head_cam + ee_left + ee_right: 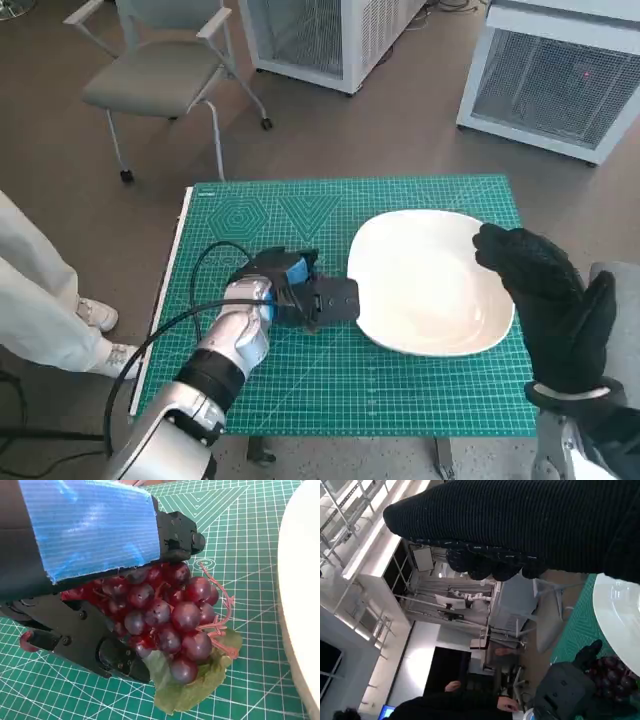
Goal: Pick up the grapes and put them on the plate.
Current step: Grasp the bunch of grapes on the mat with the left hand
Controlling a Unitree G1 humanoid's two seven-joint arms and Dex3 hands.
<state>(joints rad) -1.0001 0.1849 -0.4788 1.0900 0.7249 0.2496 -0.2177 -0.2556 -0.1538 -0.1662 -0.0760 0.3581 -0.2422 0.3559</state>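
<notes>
Grapes (pixel 170 620) sit at my left robot hand (pixel 300 290), fingers open round the bunch on the green mat (pixel 300 390), beside the plate (pixel 430 280); only my left wrist view shows them clearly. My right robot hand (pixel 550 300) hovers over the plate's edge, holding nothing, fingers loosely apart.
</notes>
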